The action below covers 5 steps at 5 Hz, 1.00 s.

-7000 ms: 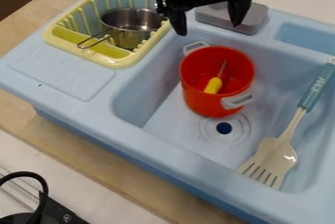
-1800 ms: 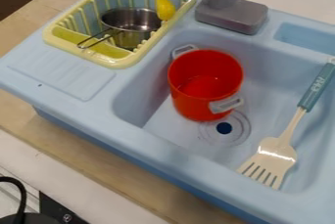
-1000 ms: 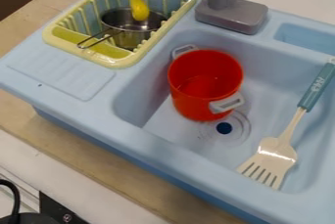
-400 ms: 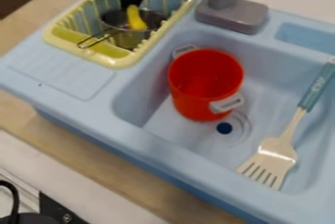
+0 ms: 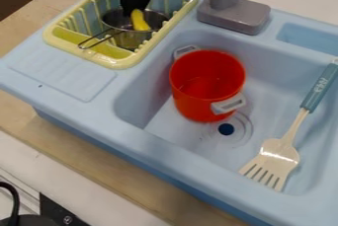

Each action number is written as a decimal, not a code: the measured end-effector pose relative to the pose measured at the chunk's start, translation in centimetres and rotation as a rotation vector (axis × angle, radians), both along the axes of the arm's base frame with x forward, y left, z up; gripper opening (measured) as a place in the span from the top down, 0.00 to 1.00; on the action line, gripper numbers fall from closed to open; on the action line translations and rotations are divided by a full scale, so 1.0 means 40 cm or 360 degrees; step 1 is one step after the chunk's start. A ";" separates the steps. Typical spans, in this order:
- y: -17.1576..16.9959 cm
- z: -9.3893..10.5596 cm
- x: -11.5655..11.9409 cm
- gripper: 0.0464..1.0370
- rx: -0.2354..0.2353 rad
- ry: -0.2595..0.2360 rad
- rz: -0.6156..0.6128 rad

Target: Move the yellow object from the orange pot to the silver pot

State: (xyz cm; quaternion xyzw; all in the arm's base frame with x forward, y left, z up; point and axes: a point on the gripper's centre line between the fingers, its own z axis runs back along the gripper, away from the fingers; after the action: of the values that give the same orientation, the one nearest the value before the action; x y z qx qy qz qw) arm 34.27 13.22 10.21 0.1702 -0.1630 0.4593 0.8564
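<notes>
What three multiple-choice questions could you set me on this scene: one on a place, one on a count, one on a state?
1. Where is the yellow object?
A. Beside the faucet
B. At the mouth of the silver pot
C. Under the slotted spatula

2. How many grey handles show on the orange pot?
A. Two
B. Four
C. None

3. How does the orange pot stand?
A. On its side
B. Upside down
C. Upright

Right letters:
1. B: it shows at the silver pot's opening, just below the black claw.
2. A: one is on its far side and one on its near side.
3. C: its round opening faces up and its base is down in the sink.
</notes>
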 end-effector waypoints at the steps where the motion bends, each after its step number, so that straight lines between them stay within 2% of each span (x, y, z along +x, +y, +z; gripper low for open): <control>1: -0.004 -0.001 -0.006 0.60 -0.0018 0.0027 0.0003; 2: -0.007 -0.004 -0.009 0.30 -0.0043 0.0035 0.0015; 3: -0.008 -0.003 -0.008 0.05 -0.0051 0.0028 0.0012; 4: -0.018 0.024 -0.009 0.04 -0.0069 -0.0044 -0.0018; 5: -0.037 0.038 -0.013 0.04 -0.0097 -0.0069 -0.0047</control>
State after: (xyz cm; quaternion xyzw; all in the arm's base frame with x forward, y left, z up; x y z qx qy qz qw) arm 33.77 11.74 11.73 0.1316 -0.1701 0.4549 0.8642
